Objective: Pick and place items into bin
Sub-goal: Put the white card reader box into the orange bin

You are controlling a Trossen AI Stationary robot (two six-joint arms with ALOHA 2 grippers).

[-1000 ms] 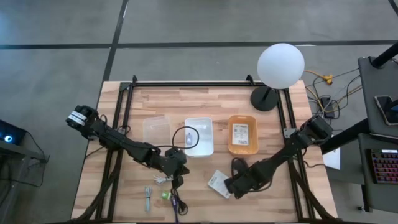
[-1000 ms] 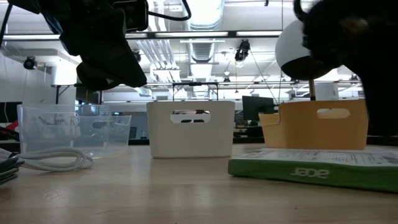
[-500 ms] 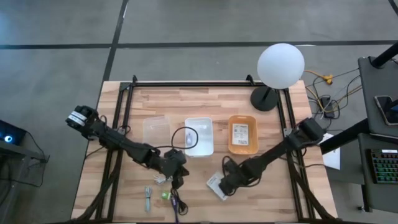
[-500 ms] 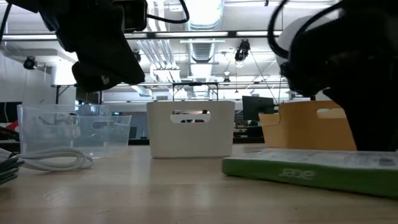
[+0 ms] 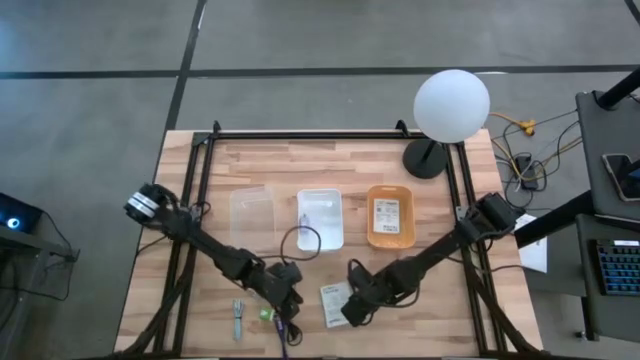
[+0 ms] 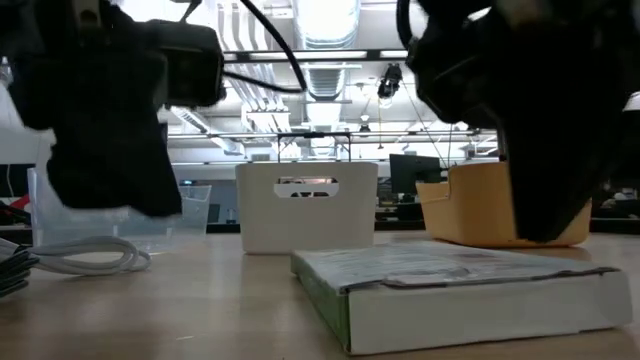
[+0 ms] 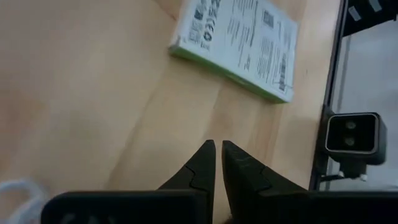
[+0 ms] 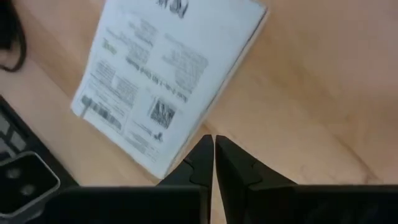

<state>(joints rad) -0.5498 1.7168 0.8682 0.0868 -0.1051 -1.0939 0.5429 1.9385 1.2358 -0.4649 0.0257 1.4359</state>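
A white printed packet with a green edge [image 5: 335, 303] lies flat on the table near its near edge, also in the low view [image 6: 450, 290]. My right gripper [image 5: 352, 307] is shut and stands at the packet's right side [image 8: 213, 140]. My left gripper [image 5: 283, 292] is shut just left of the packet, over bare wood [image 7: 217, 146]. A pale string bundle [image 6: 90, 260] rests on the table beside it. A folded blue-grey cable, a tiny green piece [image 5: 267, 315] and a black cable [image 5: 286, 326] lie near the near edge. My right gripper meets the packet's long side edge [image 8: 186, 152] with its shut fingertips, coming slanting from above and from the table's right. The packet lies flat on the table.
Three trays stand in a row mid-table: a clear one [image 5: 252, 210], a white one [image 5: 320, 218] and an orange one [image 5: 390, 215] holding a printed card. A black cable loop [image 5: 302, 238] lies at the white tray's near end. A globe lamp [image 5: 450, 105] stands at the far right.
My right gripper has travelled toward the table's left and near edge, and the packet has slid left ahead of it and turned about. My left gripper has moved toward the near edge, now covering the spot where the string bundle showed from above.
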